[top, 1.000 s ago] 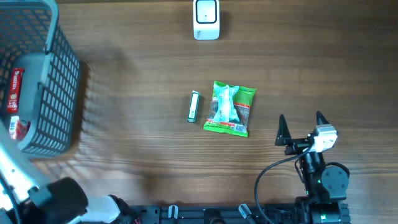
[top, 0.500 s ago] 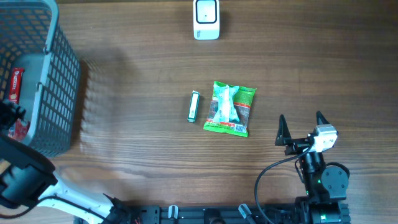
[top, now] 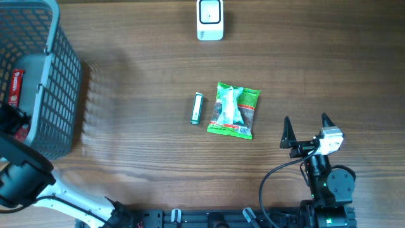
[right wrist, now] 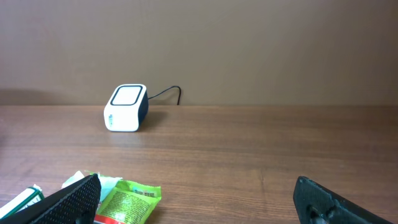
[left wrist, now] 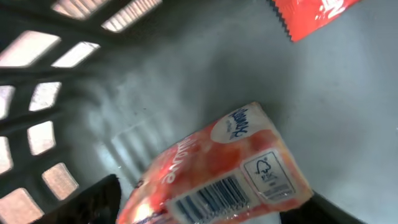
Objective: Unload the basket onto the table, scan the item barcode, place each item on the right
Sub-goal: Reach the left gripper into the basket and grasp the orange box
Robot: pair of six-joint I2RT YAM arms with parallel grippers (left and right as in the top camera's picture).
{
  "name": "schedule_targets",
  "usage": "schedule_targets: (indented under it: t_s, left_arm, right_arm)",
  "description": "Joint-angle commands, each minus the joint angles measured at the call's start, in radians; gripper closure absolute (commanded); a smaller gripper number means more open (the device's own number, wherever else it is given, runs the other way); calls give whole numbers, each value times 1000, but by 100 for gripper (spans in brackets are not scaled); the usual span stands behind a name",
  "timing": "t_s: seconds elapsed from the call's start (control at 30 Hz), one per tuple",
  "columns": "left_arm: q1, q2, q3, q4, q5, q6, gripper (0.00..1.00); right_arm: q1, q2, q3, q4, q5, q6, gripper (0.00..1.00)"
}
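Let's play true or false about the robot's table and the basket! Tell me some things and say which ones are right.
1. The white scanner stands on the table, far from the basket. True.
2. The green packet is inside the basket. False: it lies on the table, beside a small green-and-white stick.
3. The right hand is open and holds nothing. True.
4. The pack with the barcode in the basket is blue. False: it is an orange-pink pack.
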Motion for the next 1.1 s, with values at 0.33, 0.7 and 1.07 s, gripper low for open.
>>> schedule_targets:
  t_s: [0.33, 0.7, 1.07]
  left_arm:
    - [3, 24, -32, 12, 211, -4, 50]
    - [-26, 24, -32, 82, 114, 53, 36]
    - [-33, 2, -28, 116, 151, 48, 78]
  right_arm:
    - [-5, -3, -1, 3, -12, -12, 0]
    - [-5, -3, -1, 3, -13, -12, 0]
    - [-5, -3, -1, 3, -13, -12, 0]
